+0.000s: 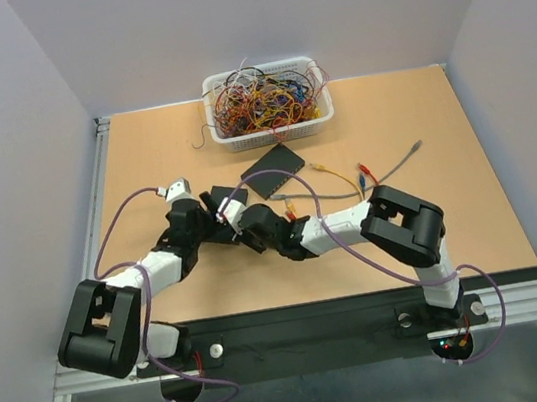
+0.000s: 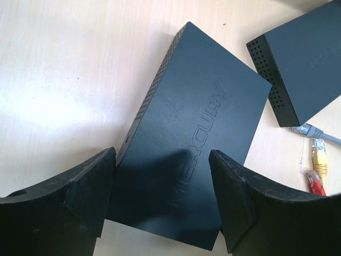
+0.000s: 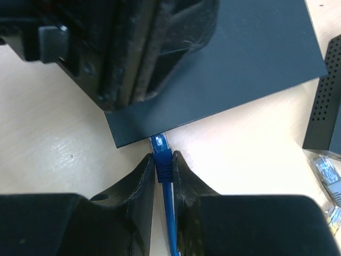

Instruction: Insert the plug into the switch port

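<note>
A flat matte-black switch [image 2: 197, 106] lettered MERCURY lies on the wooden table. My left gripper [image 2: 162, 154] spans its near end, one pad against each long side, and holds it. In the right wrist view the switch [image 3: 250, 64] fills the top, with the left gripper's fingers over it. My right gripper [image 3: 162, 157] is shut on the ribbed boot of a blue plug [image 3: 160, 144]. The plug's clear tip meets the switch's near narrow edge. The switch port openings themselves are hidden under that edge. In the top view both grippers meet at the table's middle left [image 1: 226, 219].
A second black box [image 2: 303, 64] lies just to the right, with grey [image 2: 306, 129], yellow [image 2: 318, 160] and red [image 2: 315, 184] plugs beside it. A white basket [image 1: 229, 141] of tangled cables stands at the back. Loose cables [image 1: 346, 179] trail across the table.
</note>
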`<state>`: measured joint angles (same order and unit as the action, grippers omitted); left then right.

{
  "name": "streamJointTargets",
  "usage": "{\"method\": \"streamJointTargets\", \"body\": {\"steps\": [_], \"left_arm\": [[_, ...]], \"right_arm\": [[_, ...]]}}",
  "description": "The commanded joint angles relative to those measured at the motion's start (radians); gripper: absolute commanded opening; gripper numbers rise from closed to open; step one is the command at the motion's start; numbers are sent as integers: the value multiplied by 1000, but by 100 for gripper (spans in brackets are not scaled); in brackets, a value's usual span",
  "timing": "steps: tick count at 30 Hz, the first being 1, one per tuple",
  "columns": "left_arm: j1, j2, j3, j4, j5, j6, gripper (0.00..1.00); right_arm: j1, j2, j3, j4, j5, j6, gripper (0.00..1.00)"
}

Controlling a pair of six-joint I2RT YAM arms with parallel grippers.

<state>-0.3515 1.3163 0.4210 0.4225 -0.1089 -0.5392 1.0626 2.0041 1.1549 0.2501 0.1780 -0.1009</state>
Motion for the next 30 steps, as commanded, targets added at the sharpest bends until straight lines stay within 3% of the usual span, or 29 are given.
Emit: {"method": "streamJointTargets", "body": {"steps": [1,3,11,14,23,30], "left_arm": [[-103,-20,-11,-226,310,-128,82],[-87,-20,-2,-238,265,-114,83],[-17,-20,27,-269,193,-82,84],[-7,-6,68,-295,154,-70,85],[19,90,211,-318,86,-15,85],[25,190,315,-288,98,44,85]], "right_arm": [[4,-37,-32,351,26,52,9],[2,-51,-58,331,47,70,13],[4,-194,-217,296,61,141,52],[4,-255,-241,237,67,164,60],[-1,-318,-229,125,210,231,66],[-35,-182,-120,14,226,325,54]]}}
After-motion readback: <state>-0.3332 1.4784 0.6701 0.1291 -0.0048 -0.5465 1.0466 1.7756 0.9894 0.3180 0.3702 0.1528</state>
